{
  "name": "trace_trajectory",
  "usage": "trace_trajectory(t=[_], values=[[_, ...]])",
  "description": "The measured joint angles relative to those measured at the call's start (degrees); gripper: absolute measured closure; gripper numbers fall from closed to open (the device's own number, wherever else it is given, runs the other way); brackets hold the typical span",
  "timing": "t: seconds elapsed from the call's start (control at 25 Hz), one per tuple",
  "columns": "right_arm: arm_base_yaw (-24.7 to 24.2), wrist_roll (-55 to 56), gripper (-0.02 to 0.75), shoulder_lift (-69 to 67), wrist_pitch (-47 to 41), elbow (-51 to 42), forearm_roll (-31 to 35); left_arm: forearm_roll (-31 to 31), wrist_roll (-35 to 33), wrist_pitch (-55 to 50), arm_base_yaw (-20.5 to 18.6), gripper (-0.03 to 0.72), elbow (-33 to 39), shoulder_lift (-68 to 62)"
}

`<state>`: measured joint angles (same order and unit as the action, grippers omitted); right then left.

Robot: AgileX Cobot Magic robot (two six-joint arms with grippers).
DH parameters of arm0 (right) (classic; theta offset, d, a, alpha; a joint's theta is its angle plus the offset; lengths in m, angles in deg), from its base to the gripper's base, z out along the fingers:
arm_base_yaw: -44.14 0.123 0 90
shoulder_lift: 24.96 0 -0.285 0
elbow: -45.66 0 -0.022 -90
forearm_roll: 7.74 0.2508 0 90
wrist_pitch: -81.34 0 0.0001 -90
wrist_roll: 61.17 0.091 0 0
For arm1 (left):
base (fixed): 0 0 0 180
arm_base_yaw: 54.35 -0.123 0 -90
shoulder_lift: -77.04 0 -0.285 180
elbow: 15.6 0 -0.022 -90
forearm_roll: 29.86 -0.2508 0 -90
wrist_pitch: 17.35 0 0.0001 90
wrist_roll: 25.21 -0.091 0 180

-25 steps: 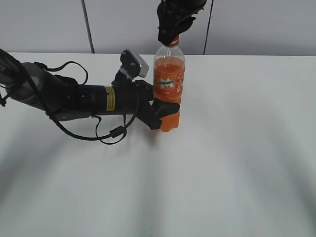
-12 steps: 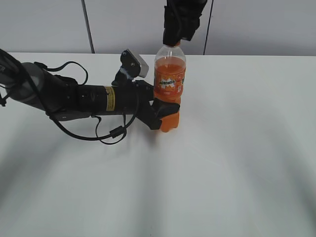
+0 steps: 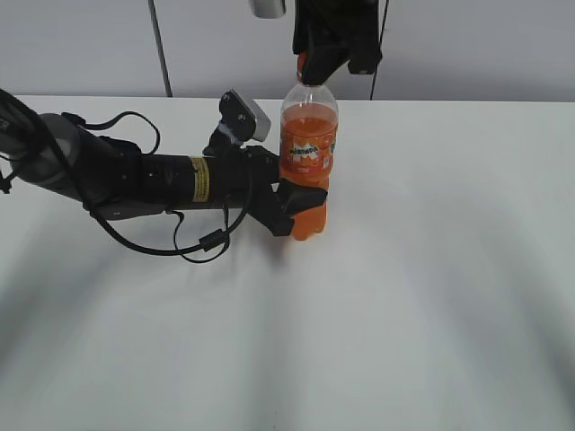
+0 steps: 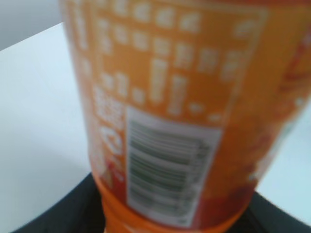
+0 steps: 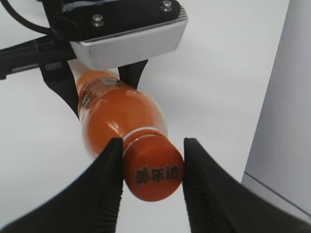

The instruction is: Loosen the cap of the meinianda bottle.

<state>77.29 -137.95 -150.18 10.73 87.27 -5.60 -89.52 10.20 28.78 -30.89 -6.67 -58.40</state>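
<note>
While the cap (image 5: 153, 168) is pinched between the right gripper (image 5: 151, 170) fingers from above, the meinianda bottle (image 3: 307, 162) is held upright on the table (image 3: 431, 269), clamped low by the left gripper (image 3: 301, 199).

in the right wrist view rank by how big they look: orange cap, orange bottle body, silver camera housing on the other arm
1. Silver metal camera housing and clear plastic bottle of orange drink: alike in apparent size, not ranked.
2. Small round orange plastic cap: smallest, though nearest the camera, which enlarges it.
</note>
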Motion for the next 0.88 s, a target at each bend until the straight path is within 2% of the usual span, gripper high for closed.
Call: trace_trajectory(t=[0.6,0.88], values=[[0.00,-37.40,0.464,0.00,-0.15,0.00,0.62,0.00,0.00,0.00,0.00,0.311,0.00,0.00],[0.00,-46.49,0.464,0.00,-0.06,0.00,0.62,0.00,0.00,0.00,0.00,0.311,0.00,0.00]])
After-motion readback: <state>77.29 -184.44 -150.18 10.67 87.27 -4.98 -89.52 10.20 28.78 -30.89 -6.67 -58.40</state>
